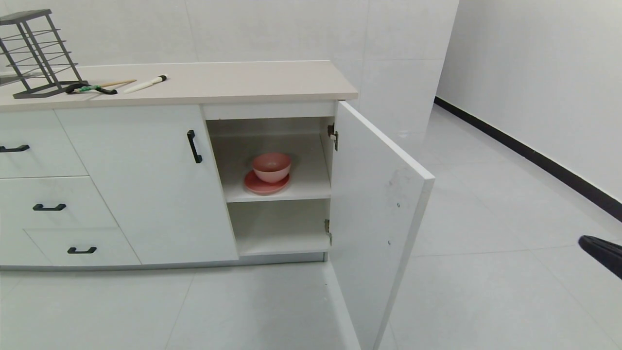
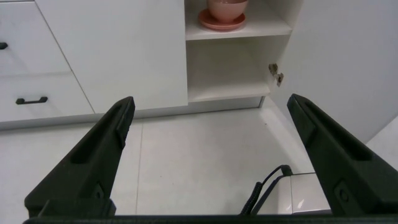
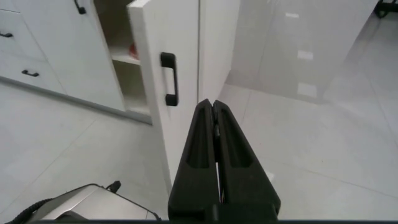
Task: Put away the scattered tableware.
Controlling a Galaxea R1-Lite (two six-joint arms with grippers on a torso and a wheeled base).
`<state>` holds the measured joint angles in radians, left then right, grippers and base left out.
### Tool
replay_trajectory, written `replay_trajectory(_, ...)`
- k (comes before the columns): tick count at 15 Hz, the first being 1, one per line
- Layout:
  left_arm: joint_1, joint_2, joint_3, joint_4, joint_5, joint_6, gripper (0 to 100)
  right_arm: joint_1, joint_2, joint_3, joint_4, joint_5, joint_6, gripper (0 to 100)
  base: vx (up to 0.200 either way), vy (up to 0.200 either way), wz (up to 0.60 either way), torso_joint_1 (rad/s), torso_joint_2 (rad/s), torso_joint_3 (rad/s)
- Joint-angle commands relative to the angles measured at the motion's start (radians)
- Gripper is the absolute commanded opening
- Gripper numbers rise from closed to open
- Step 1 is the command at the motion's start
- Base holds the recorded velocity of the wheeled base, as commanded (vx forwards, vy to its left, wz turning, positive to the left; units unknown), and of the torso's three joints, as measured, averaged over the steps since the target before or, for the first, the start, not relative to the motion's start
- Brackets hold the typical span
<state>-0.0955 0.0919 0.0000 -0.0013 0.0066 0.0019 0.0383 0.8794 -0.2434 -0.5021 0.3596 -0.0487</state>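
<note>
Bowl (image 1: 271, 166) on plate (image 1: 265, 185) already shelved behind open cabinet door (image 1: 374, 209). L pincer (image 2: 211, 102) spread, R pincer (image 3: 212, 104) pressed together, both empty. Next prob: door to be pushed shut.

1. The bowl (image 1: 271, 166) and the plate (image 1: 265, 186) under it look like smooth pink plastic with a soft sheen.
2. The cabinet door (image 1: 374, 209) and the shelf (image 1: 306, 187) are smooth white laminate, matt; the door shows faint scuffs.
3. The table (image 1: 233, 80) has a pale beige matt top.
4. The rack (image 1: 29, 15) is thin dark metal bar and wire.
5. The door handle (image 3: 172, 79) is matt black.
6. The floor (image 1: 486, 218) is glossy pale tile.
7. The left gripper (image 2: 211, 106) and the right gripper (image 3: 213, 106) look like matt black plastic.
</note>
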Motion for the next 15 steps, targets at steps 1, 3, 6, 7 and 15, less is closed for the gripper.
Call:
replay_trajectory(1,0.0,0.002,0.0,0.0,0.001,-0.002,100,-0.023,0.311,0.061,-0.225,0.004,-0.002,0,0.0,0.0,0.0,0.0,0.0,0.0)
replay_trajectory(3,0.0,0.002,0.0,0.0,0.0,-0.002,100,-0.012,0.461,0.075,-0.411,0.084,-0.002,0,0.0,0.0,0.0,0.0,0.0,0.0)
replay_trajectory(6,0.0,0.002,0.0,0.0,0.001,-0.005,100,-0.021,0.693,0.072,-0.674,0.128,-0.037,0,0.0,0.0,0.0,0.0,0.0,0.0)
replay_trajectory(7,0.0,0.002,0.0,0.0,0.001,-0.005,100,-0.015,0.757,0.07,-0.753,0.133,-0.043,0,0.0,0.0,0.0,0.0,0.0,0.0)
replay_trajectory(15,0.0,0.002,0.0,-0.002,0.003,-0.011,100,0.061,0.941,-0.117,-0.849,0.243,-0.094,0,0.0,0.0,0.0,0.0,0.0,0.0)
